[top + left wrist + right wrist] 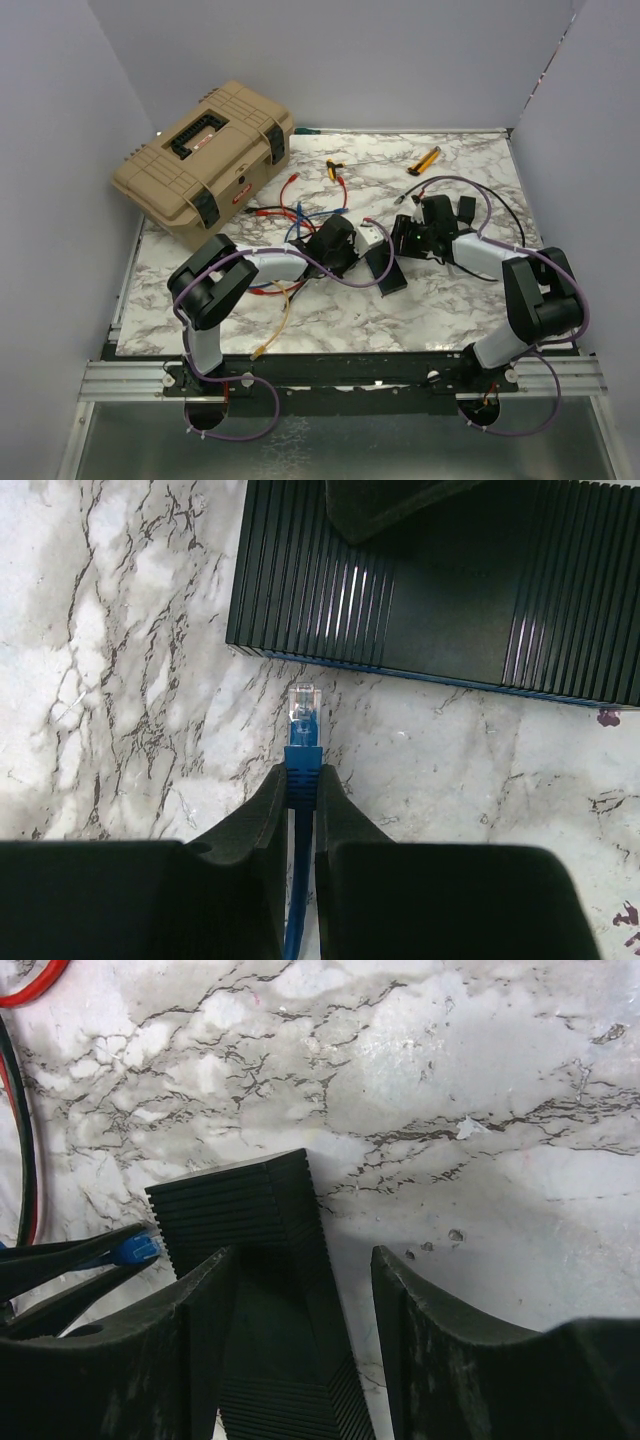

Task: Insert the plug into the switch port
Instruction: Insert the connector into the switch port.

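Plug (pixel 303 712), left wrist: clear tip, blue boot pinched by left gripper (pixel 303 780), just short of black ribbed box (pixel 300 590), whose top is cropped; switch port not discernible. Right wrist: right gripper (pixel 302 1260) fingers spread astride box. Top: plug hidden between grippers, mid-table (pixel 450 300).

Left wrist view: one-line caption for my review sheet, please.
Left claw pinches the blue-booted plug, its clear tip aimed at a black ribbed box just ahead, not touching.

Left gripper (pixel 302 780) pinched closed, right gripper (pixel 302 1260) with jaws apart, both arms angled inward.
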